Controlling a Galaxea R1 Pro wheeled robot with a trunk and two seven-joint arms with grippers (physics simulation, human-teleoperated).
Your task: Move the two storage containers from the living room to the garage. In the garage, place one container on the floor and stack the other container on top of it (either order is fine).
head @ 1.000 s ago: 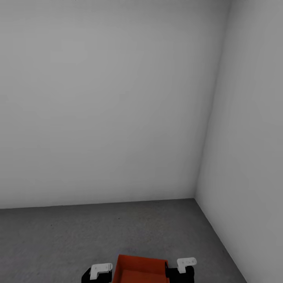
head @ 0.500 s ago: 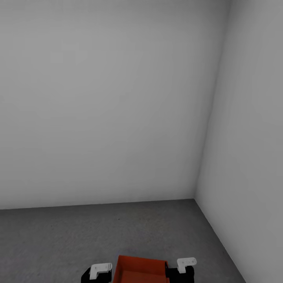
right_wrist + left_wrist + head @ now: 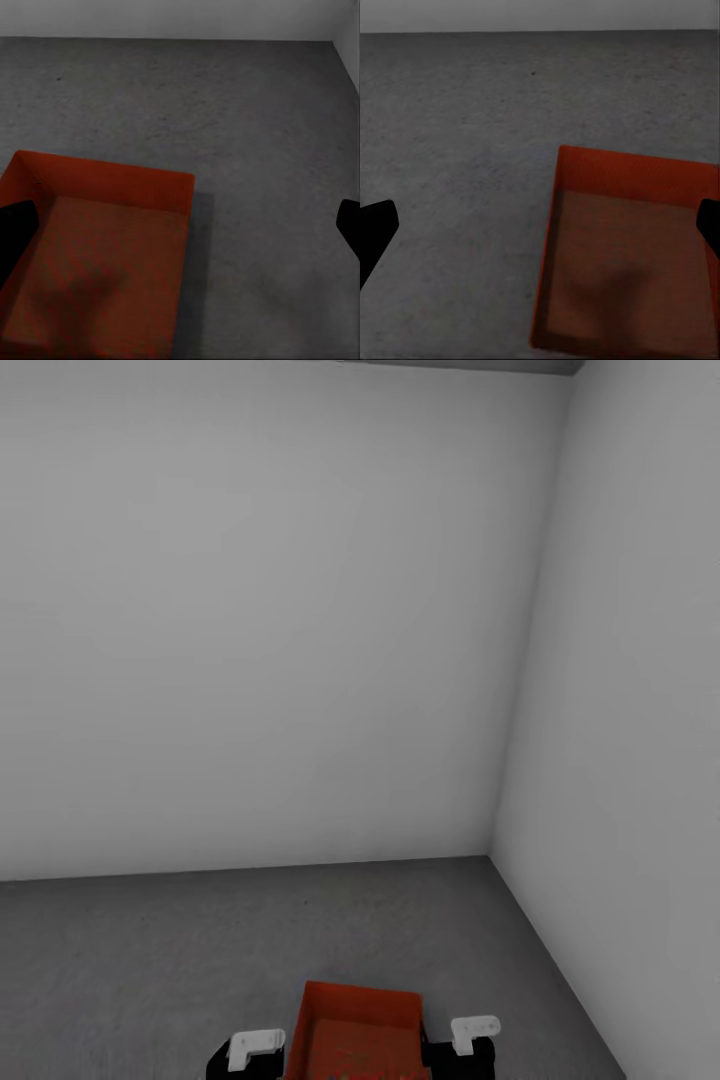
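Note:
One orange-red open-top storage container [image 3: 360, 1025] sits on the dark grey concrete floor [image 3: 150, 950] of the garage, at the bottom of the head view between my two grippers. My left gripper [image 3: 250, 1055] is beside its left wall and my right gripper [image 3: 465, 1045] beside its right wall. In the left wrist view the container [image 3: 622, 247] lies empty below the left gripper [image 3: 540, 232], whose black fingers are spread wide, one over the floor and one over the box. The right gripper [image 3: 180, 232] is spread the same way over the container [image 3: 105, 247]. Neither touches it.
A plain grey-white back wall [image 3: 260, 640] meets a side wall [image 3: 630, 710] in a corner to my front right. A strip of ceiling edge [image 3: 450, 365] shows at the top. Open concrete floor lies ahead and to the left.
The whole head picture has shifted, so the camera moved: the ceiling edge now shows and the floor line sits higher. More of the container shows between the grippers, which keep their places.

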